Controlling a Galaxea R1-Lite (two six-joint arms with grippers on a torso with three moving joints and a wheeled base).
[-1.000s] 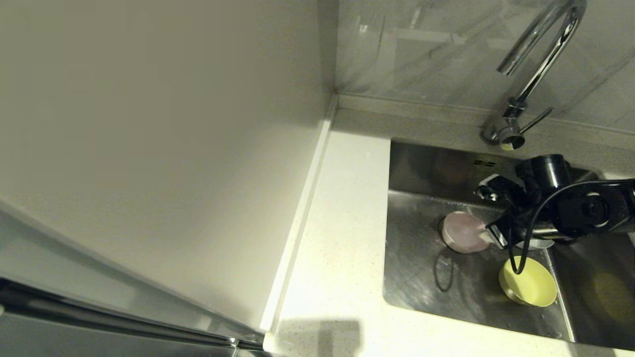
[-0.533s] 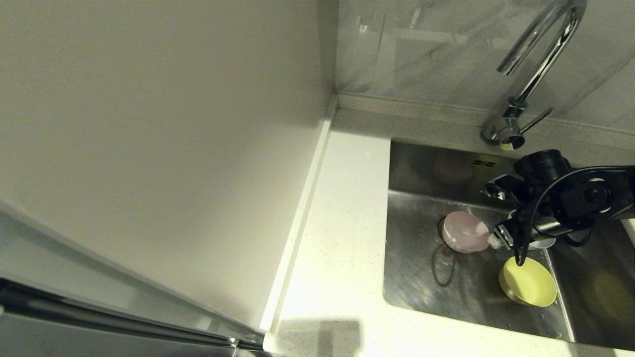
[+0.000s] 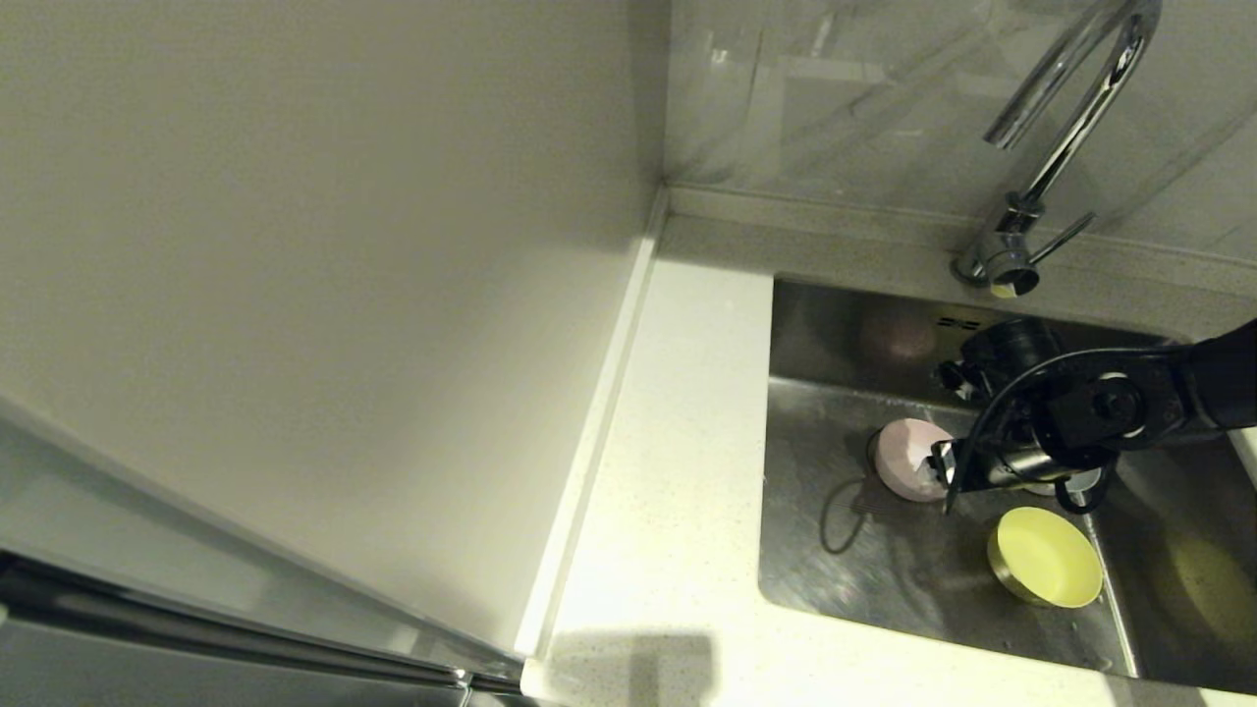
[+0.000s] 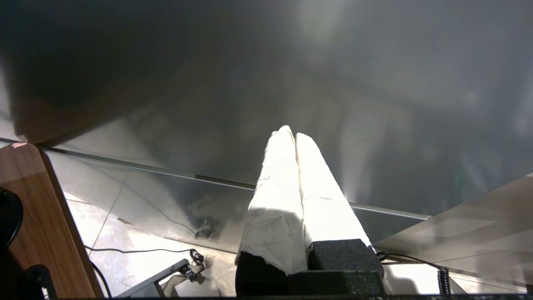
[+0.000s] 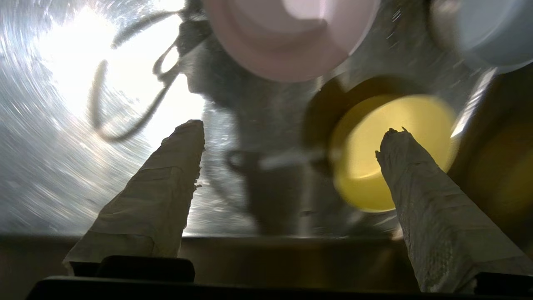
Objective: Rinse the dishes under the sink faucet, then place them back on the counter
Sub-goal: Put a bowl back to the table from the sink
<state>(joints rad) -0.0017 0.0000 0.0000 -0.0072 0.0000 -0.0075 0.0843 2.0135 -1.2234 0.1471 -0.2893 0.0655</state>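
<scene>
Looking down from the head camera, I see my right gripper (image 3: pixel 938 462) low inside the sink (image 3: pixel 835 550), its taped fingers (image 5: pixel 166 175) spread wide with nothing between them, just beside the pink bowl (image 3: pixel 903 457). Near it, the yellow-green bowl (image 3: pixel 1046 555) sits upright on the basin floor. My left gripper (image 4: pixel 295 137) hangs parked off the counter (image 3: pixel 678 471), its fingers pressed together.
</scene>
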